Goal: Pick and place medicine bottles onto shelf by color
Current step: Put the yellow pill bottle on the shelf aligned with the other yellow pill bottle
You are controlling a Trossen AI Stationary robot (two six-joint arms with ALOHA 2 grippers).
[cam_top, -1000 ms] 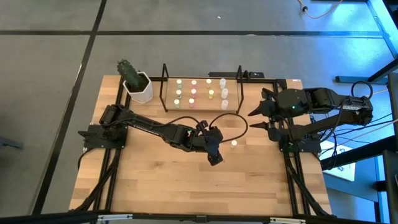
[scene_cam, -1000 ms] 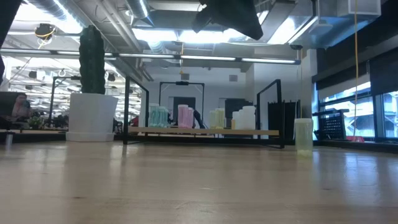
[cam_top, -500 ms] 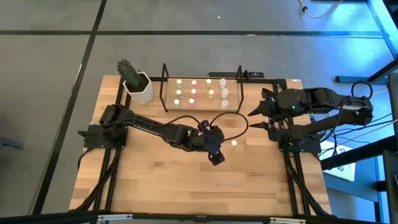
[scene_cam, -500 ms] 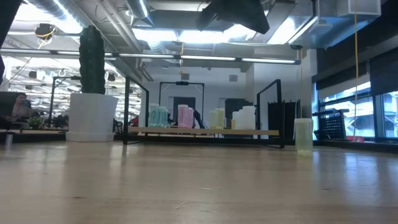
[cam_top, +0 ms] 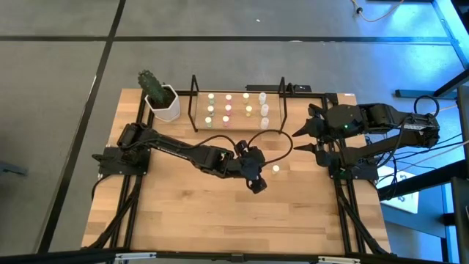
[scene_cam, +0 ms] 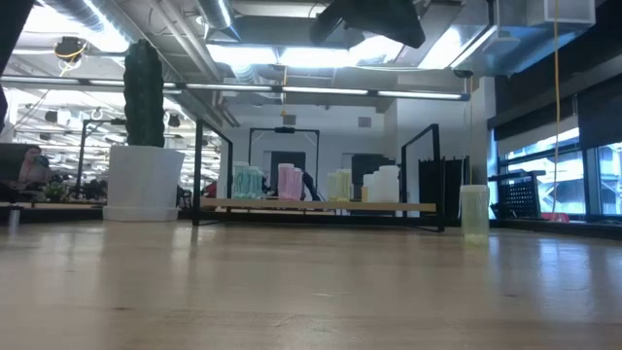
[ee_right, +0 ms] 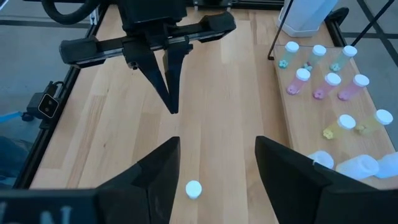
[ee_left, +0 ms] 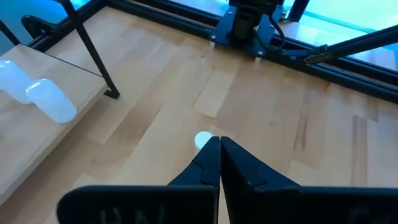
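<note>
Your left gripper (cam_top: pixel 256 188), fingers pressed together and empty, hangs above the bare wooden table (cam_top: pixel 183 213), just beside the lone whitish bottle (cam_top: pixel 276 169). Nothing stands between them. That bottle sits in front of the black wire shelf (cam_top: pixel 238 110), well apart from it. Your right gripper (cam_top: pixel 298 139), fingers spread and empty, waits off the shelf's right end. Sorted small bottles (cam_top: pixel 228 108) fill the shelf; the white hexagonal cactus pot (cam_top: pixel 163 103) stands at its left end.

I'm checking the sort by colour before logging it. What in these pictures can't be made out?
- Loose bottle on the table: high view, too small to tell its colour.
- The same bottle in the left wrist view: partly hidden behind the shut left claw.
- Shelf rows: low view, the front bottles hide those behind.
- White bottles at the shelf's end: right wrist view, cut off by the picture's edge, so their count is unclear.
</note>
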